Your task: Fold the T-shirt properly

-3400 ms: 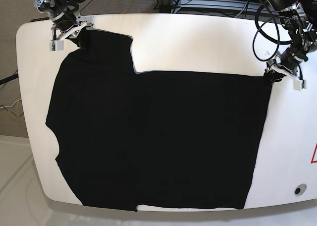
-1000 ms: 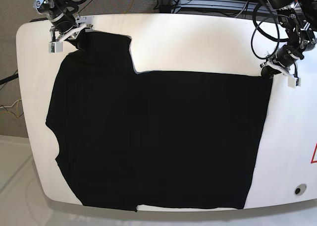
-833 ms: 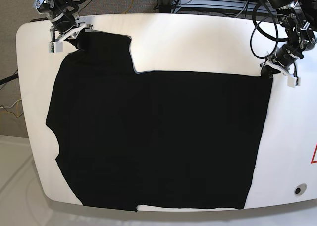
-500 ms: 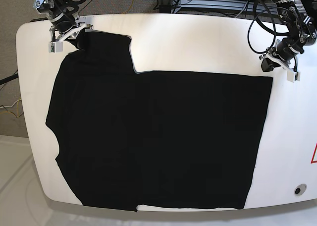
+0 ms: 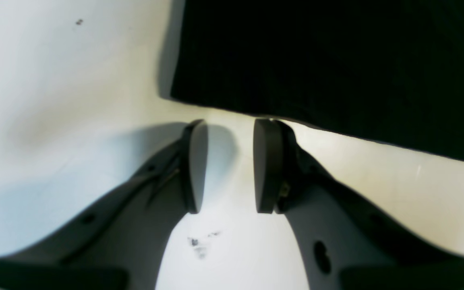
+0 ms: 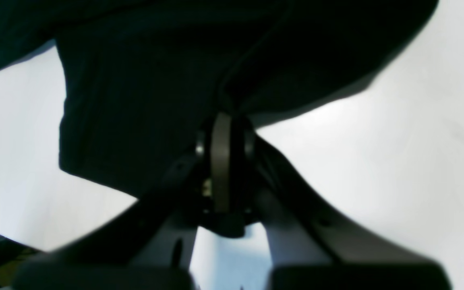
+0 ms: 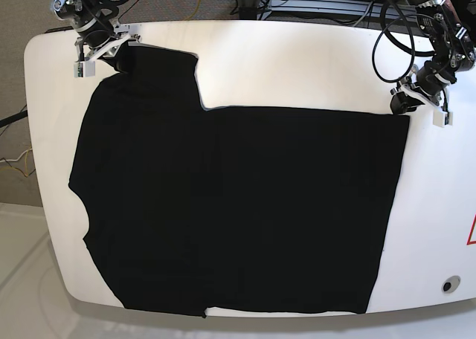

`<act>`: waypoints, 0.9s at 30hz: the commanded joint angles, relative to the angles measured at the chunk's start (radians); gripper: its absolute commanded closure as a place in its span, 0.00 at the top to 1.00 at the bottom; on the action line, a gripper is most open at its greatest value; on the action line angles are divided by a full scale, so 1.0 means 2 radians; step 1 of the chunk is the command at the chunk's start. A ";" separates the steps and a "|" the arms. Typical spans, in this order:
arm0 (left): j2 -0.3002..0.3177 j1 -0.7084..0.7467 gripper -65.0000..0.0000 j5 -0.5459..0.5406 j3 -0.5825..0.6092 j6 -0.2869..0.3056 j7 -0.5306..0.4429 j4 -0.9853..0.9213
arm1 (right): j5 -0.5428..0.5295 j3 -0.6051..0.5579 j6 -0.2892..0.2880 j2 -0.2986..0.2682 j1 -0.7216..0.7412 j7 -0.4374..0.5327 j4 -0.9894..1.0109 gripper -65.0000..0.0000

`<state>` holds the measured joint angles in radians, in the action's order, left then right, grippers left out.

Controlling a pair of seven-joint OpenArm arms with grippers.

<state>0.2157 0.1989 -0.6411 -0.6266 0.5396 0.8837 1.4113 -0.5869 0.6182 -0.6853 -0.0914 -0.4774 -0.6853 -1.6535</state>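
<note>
The black T-shirt (image 7: 238,205) lies spread flat over most of the white table (image 7: 297,64). At the far left corner, my right gripper (image 7: 100,53) is shut on the shirt's sleeve. The right wrist view shows that gripper (image 6: 222,121) pinching a bunched fold of the T-shirt (image 6: 155,80). My left gripper (image 7: 418,107) stands just off the shirt's far right corner. In the left wrist view the left gripper (image 5: 232,127) is open with only bare table between its pads, and the T-shirt (image 5: 328,60) edge lies right beyond the tips.
A red triangle sticker (image 7: 471,231) and a round hole (image 7: 448,285) mark the table's right side. Cables (image 7: 394,49) and a metal frame run behind the far edge. The shirt's hem reaches the table's front edge (image 7: 282,313).
My left gripper is opening again by the shirt's far right corner, pulling back a little from it. The corner lies flat. The right gripper has kept its grip.
</note>
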 commanded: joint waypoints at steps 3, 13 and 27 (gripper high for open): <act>-0.014 0.004 0.24 -0.004 -0.005 0.001 0.009 0.000 | 0.000 -0.002 -0.001 0.002 0.003 -0.001 0.002 0.04; -0.015 0.004 0.24 -0.007 -0.005 0.002 0.009 0.004 | 0.000 -0.004 -0.001 0.003 0.010 -0.001 0.002 0.04; 0.011 0.005 0.24 -0.007 -0.022 0.003 0.009 0.039 | 0.004 -0.005 -0.001 0.009 0.010 -0.001 0.002 0.04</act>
<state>0.2195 0.2089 -0.6418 -0.6437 0.5385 0.9070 1.4380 -0.5793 0.6067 -0.6811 -0.0639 -0.4549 -0.6922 -1.6398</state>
